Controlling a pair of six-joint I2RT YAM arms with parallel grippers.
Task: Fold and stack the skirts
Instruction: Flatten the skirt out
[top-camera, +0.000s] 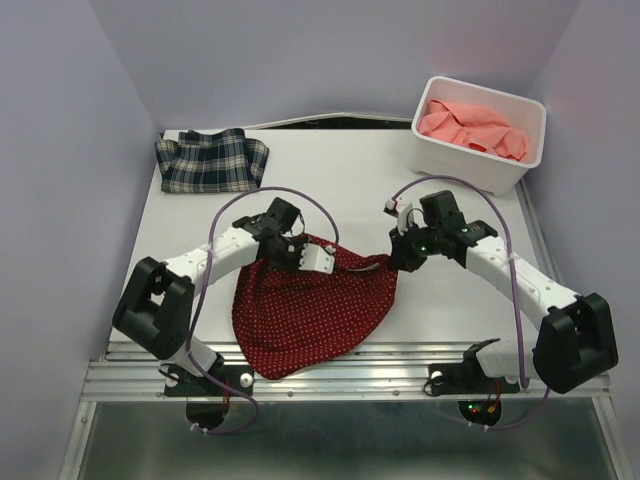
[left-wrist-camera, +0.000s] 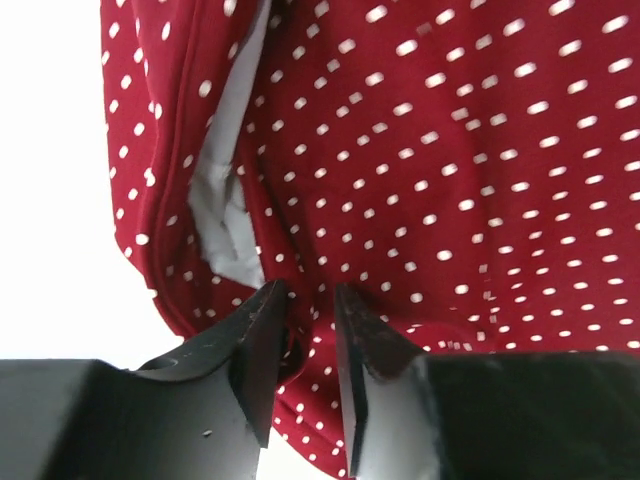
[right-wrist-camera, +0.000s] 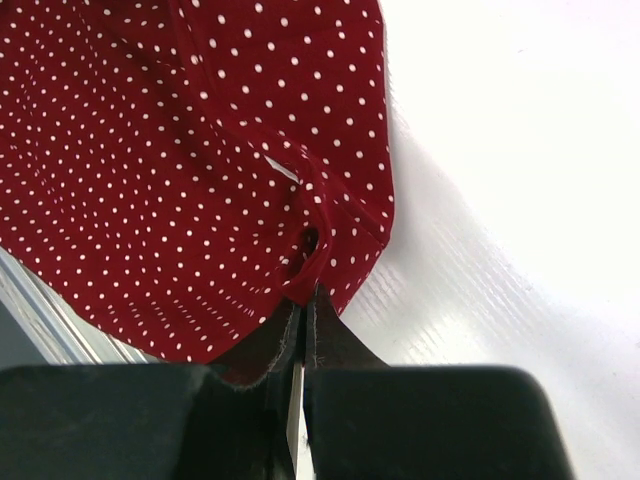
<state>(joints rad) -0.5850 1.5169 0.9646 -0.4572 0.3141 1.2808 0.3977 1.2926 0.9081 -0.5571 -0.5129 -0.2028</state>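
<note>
The dark red skirt with white dots (top-camera: 310, 310) lies spread on the white table near the front edge. My left gripper (top-camera: 318, 258) is at its upper left edge. In the left wrist view its jaws (left-wrist-camera: 305, 292) stand a little apart, straddling a fold of the red skirt (left-wrist-camera: 450, 150). My right gripper (top-camera: 392, 262) holds the skirt's upper right corner. The right wrist view shows it (right-wrist-camera: 308, 300) shut on a pinch of the dotted cloth (right-wrist-camera: 150, 150). The plaid skirt (top-camera: 210, 160) lies folded at the back left. The salmon-pink skirt (top-camera: 470, 128) is bunched in the bin.
A white plastic bin (top-camera: 480, 170) stands at the table's back right corner. The red skirt's lower edge reaches the metal rail (top-camera: 330, 375) at the table front. Purple walls close in both sides.
</note>
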